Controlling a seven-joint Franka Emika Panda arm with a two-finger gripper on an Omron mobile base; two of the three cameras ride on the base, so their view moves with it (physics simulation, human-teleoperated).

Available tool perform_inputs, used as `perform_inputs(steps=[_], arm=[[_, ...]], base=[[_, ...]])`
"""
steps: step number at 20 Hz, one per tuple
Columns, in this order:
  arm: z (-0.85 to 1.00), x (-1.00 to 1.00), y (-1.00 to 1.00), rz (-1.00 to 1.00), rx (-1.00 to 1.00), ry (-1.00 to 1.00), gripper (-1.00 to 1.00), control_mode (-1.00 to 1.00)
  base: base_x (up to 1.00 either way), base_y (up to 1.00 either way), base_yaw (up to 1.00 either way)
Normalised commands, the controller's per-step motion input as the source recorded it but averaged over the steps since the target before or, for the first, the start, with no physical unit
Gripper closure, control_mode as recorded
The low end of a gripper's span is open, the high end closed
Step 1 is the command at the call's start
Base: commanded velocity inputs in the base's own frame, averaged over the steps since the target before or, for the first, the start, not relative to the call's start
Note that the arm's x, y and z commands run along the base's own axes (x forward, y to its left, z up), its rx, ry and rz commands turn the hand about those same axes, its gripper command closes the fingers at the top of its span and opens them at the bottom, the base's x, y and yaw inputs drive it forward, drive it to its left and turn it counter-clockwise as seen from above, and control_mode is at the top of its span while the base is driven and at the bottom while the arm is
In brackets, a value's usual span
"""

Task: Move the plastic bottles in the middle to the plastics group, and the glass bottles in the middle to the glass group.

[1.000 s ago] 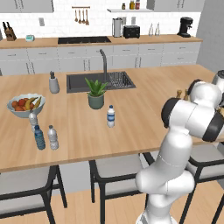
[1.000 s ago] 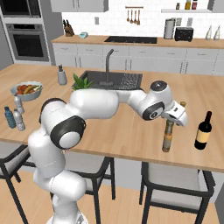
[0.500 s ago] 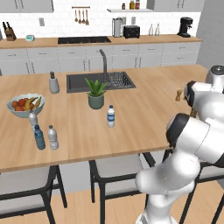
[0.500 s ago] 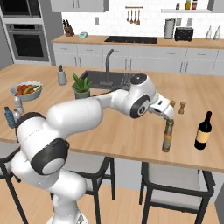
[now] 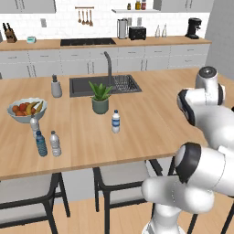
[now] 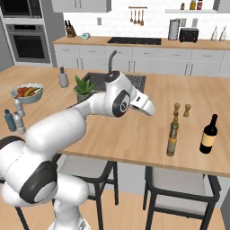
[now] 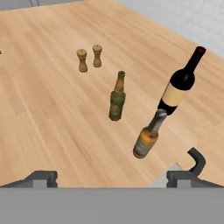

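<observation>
My gripper (image 6: 150, 109) hangs open and empty over the counter, left of the glass group and apart from it. The slim brown glass bottle (image 7: 148, 138) stands upright between the olive-green bottle (image 7: 117, 103) and the fat dark bottle (image 7: 181, 83). In the right base view the brown bottle (image 6: 171, 144) overlaps the green one, with the dark bottle (image 6: 208, 134) to its right. One plastic bottle (image 5: 116, 122) with a blue-and-white label stands mid-counter. The plastics group is at the far left: a blue-tinted bottle (image 5: 41, 144), a clear bottle (image 5: 55, 144) and another clear one (image 5: 34, 126).
Two small shakers (image 7: 82, 60) (image 7: 97, 55) stand behind the glass group. A potted plant (image 5: 100, 97), a sink (image 5: 104, 85), a grey dispenser (image 5: 56, 87) and a fruit bowl (image 5: 26, 109) sit on the counter. Stools stand along its near edge.
My gripper has pulled back to the left, away from the brown bottle, which stays standing by the green bottle. The arm has swung round with it.
</observation>
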Motion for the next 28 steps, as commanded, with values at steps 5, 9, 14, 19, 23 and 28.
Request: perform_inputs(steps=[5,9,14,19,23,28], arm=[[0.18,0.12,0.63,0.12,0.00,0.00,-1.00,-1.00],[0.01,0.09,0.68,0.17,0.00,0.00,-1.00,-1.00],[0.00,0.11,0.73,0.19,0.00,0.02,-1.00,-1.00],[0.00,0.28,0.66,0.18,0.02,0.03,-1.00,-1.00],[0.00,0.16,0.66,0.10,0.00,0.01,-1.00,-1.00],[-0.01,0.25,0.56,0.03,0.00,0.00,-1.00,-1.00]], base=[[0.00,0.00,0.00],[0.00,0.00,0.00],[0.00,0.00,0.00],[0.00,0.00,0.00],[0.00,0.00,0.00],[0.00,0.00,0.00]])
